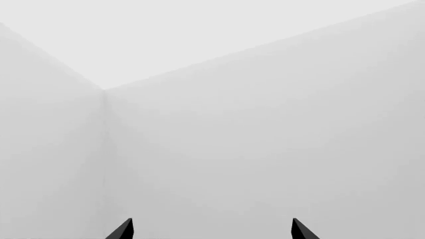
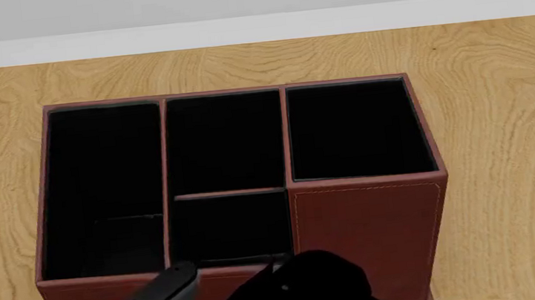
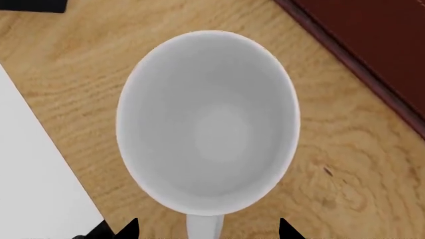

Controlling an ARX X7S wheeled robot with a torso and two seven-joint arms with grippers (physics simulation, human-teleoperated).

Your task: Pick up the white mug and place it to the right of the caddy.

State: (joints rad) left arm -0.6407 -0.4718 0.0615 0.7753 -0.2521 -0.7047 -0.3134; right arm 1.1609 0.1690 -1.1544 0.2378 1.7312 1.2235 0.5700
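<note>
The white mug (image 3: 209, 124) stands upright on the wooden table, seen from straight above, empty inside. Its handle (image 3: 202, 226) points toward my right gripper (image 3: 207, 230), which is open, its two black fingertips either side of the handle with wood showing in the gaps. The reddish-brown caddy (image 3: 371, 50) lies a short way off beside the mug. In the head view the caddy (image 2: 370, 221) fills the middle with its black-lined compartments, and the mug is out of sight. My left gripper (image 1: 212, 230) is open, holds nothing, and faces bare white walls.
A black arm link (image 2: 293, 296) covers the caddy's lower front edge. Beside the mug, on the side away from the caddy, lies a flat white surface (image 3: 33, 174). A black object's corner (image 3: 33, 5) shows beyond it. The wooden table (image 2: 511, 94) extends right of the caddy.
</note>
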